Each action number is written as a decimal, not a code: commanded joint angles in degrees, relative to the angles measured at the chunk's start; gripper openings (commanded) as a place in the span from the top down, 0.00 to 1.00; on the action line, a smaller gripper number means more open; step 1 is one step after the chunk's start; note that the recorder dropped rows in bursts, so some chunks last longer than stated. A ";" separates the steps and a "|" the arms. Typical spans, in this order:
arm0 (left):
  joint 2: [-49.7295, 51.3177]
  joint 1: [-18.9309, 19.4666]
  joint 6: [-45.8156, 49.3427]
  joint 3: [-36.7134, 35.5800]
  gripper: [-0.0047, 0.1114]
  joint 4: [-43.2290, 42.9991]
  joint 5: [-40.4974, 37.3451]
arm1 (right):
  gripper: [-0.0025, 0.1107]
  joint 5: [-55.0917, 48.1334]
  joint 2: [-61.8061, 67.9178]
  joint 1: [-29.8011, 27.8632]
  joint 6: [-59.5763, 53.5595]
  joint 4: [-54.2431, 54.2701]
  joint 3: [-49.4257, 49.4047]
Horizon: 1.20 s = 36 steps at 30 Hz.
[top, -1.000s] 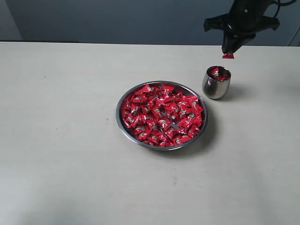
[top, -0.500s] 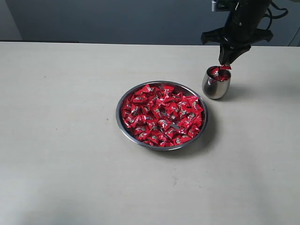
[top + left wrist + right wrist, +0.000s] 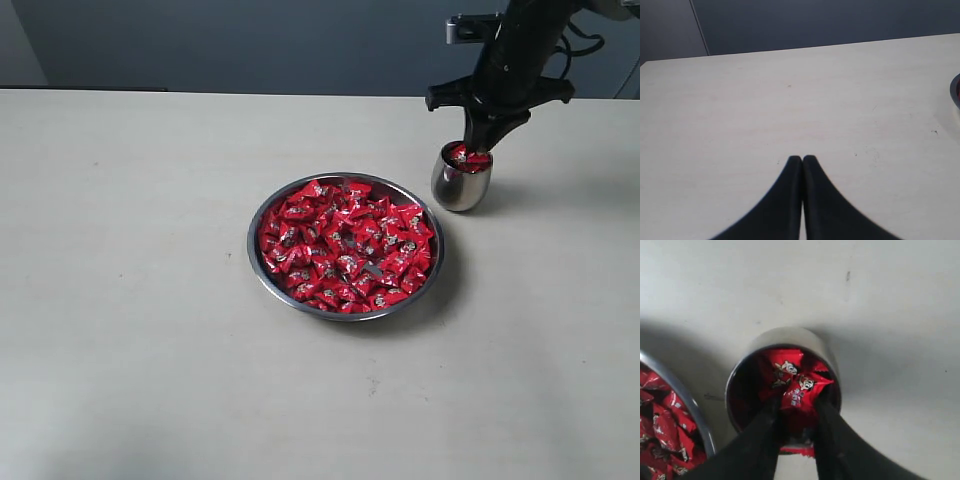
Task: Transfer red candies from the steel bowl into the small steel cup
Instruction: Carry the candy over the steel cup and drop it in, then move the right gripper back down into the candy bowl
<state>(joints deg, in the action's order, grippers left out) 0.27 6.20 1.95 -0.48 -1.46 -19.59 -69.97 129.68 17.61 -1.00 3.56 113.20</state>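
Observation:
The steel bowl (image 3: 254, 250) sits mid-table, heaped with red candies (image 3: 345, 245). To its right stands the small steel cup (image 3: 460, 188), holding a few red candies (image 3: 782, 367). My right gripper (image 3: 472, 148) reaches down into the cup's mouth. In the right wrist view this gripper (image 3: 797, 402) has a red candy (image 3: 801, 389) between its fingers, touching both and resting on the candies inside the cup (image 3: 785, 335). The bowl's rim (image 3: 692, 412) shows beside the cup. My left gripper (image 3: 802, 159) hovers shut and empty over bare table, outside the exterior view.
The light tabletop (image 3: 130, 300) stretches wide to the left and front of the bowl. A dark wall (image 3: 250, 40) runs behind the table's far edge. The bowl's rim (image 3: 955, 90) just shows at the edge of the left wrist view.
My right gripper has come down from above the cup into its mouth, carrying the red candy. Its fingers have parted slightly. The bowl and cup have not moved.

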 commanded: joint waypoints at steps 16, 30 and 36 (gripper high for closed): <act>-0.27 -0.02 -0.27 0.48 0.96 -0.10 0.45 | 0.73 0.01 -3.57 1.39 -3.50 14.05 0.50; -0.27 -0.02 -0.27 0.48 0.96 -0.10 0.45 | 0.73 29.06 -21.81 12.75 -3.38 5.74 -36.95; -0.27 -0.02 -0.27 0.48 0.96 -0.10 0.45 | 0.73 30.85 -20.02 12.81 -3.51 4.41 -39.84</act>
<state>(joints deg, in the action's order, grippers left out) 0.27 6.20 1.95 -0.48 -1.46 -19.59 -40.80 109.32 30.42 -4.49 8.59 73.60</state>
